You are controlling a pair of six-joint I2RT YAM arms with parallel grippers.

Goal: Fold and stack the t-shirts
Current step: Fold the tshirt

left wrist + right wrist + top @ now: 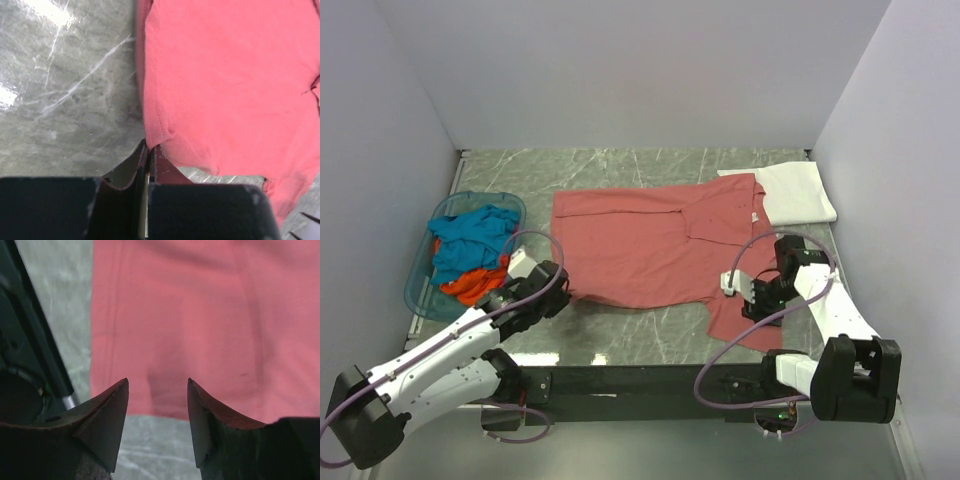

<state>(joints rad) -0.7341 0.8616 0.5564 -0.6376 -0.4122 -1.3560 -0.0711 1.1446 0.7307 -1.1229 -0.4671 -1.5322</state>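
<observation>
A dusty-red t-shirt [650, 245] lies spread flat across the middle of the marble table [620, 345], its white neck label toward the right. My left gripper [563, 286] is at its near left corner. In the left wrist view the gripper [149, 148] is shut on that corner of the red cloth [225, 90]. My right gripper [752, 300] hangs over the shirt's near right part. It stands open [157, 385], with the red hem [190, 315] just beyond its tips and nothing between them. A folded white t-shirt [795, 192] lies at the back right.
A translucent blue basket [420, 290] at the left holds a teal-blue shirt [470, 235] and an orange one [472, 285]. White walls enclose the table on the left, back and right. The black base rail [640, 382] runs along the near edge.
</observation>
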